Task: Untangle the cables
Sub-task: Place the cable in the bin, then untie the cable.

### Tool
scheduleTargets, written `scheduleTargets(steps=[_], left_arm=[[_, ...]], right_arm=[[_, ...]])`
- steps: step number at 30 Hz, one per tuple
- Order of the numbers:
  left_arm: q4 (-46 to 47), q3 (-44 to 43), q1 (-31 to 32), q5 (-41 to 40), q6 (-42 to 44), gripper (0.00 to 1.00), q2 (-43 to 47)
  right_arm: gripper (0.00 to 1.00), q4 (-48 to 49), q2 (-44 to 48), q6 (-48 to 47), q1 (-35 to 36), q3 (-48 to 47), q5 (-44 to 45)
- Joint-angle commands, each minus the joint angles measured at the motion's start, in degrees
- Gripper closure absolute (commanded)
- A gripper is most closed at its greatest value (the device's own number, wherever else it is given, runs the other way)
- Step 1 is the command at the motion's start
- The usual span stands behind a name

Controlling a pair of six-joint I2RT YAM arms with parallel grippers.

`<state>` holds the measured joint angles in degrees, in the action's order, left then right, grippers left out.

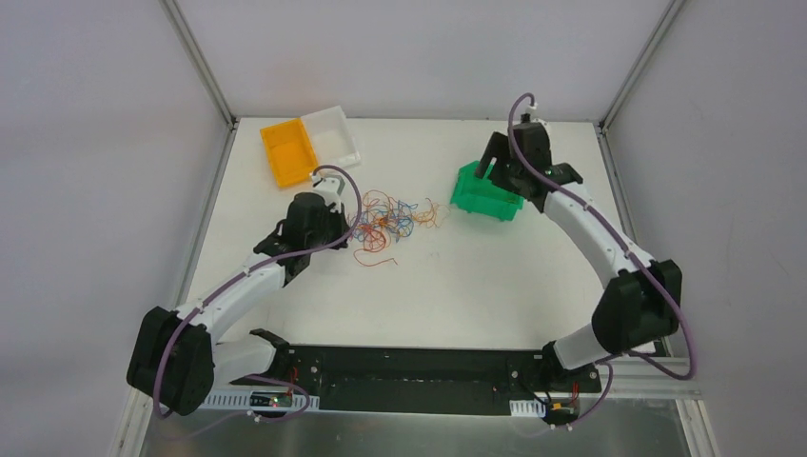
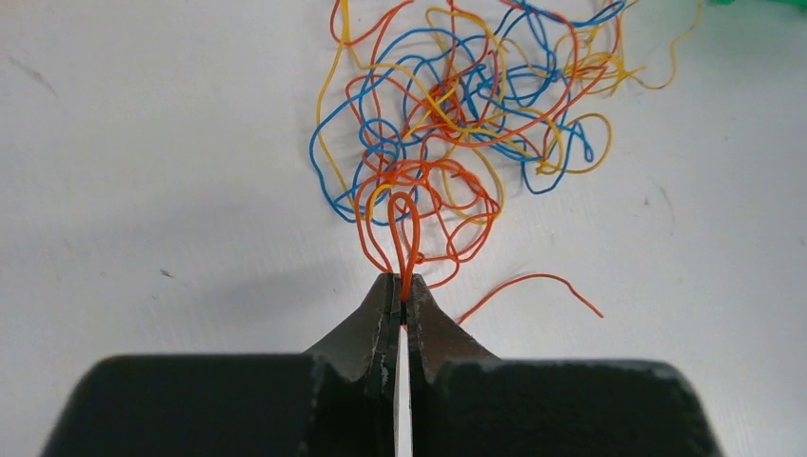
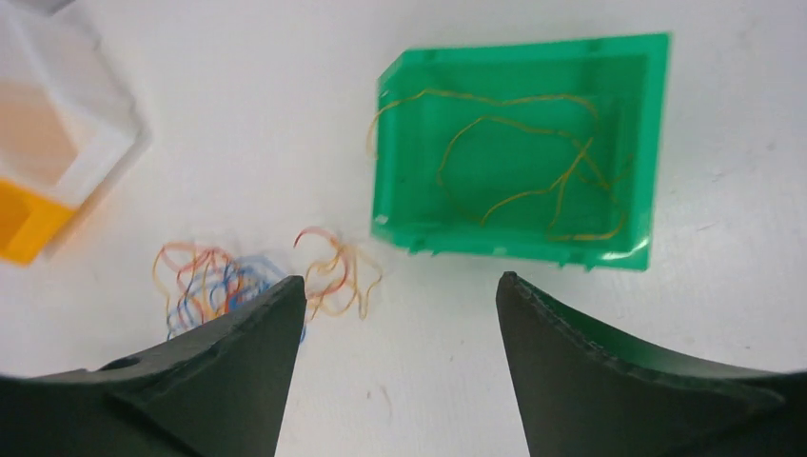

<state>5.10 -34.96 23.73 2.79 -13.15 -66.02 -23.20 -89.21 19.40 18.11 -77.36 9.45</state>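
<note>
Cables (image 1: 390, 221) bunched in a loose curly clump on table (image 1: 457, 305), just left of green bin (image 1: 495, 205), not touching it. Red-orange, blue & yellow strands, heavily crossed. In L wrist view, cables (image 2: 457, 124) densest mid-clump, w/ loops fanning out all round. In R wrist view, cables (image 3: 224, 281) blurred, below-left of green bin (image 3: 519, 52).

L gripper (image 2: 402, 286) at the clump's edge farthest from green bin. Fingers pressed together, pinching red-orange strands at that edge. Narrow loop of same colour running straight from the tips into the tangle. In top view, L gripper (image 1: 344, 227) mostly hidden under its own wrist body.

Loose red strand (image 2: 533, 286) flat on table, apart from clump, close to L gripper tips. In top view, loose red strand (image 1: 374, 259) left of green bin & nearer the arm bases than it.

R gripper (image 3: 400, 286) spread wide, nothing between fingers. In top view, R gripper (image 1: 493, 169) right above green bin; contact w/ bin: can't tell.

Yellow strands (image 3: 533, 162) inside green bin, thin curls across its floor; exact count unclear.

Orange bin (image 1: 288, 150) & white bin (image 1: 333, 133) side by side, touching each other, well left of green bin, toward far table edge, beyond clump. Same pair, orange bin (image 3: 24, 224) & white bin (image 3: 95, 143), at left edge of R wrist view.
</note>
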Motion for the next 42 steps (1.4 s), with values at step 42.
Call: scheduleTargets(steps=[42], left_arm=[[-25.5,-48.5,12.2,28.0,-16.3,1.00,-5.1]], right_arm=[[0.32,66.4,10.5,-8.2,27.2,43.8,-26.8]])
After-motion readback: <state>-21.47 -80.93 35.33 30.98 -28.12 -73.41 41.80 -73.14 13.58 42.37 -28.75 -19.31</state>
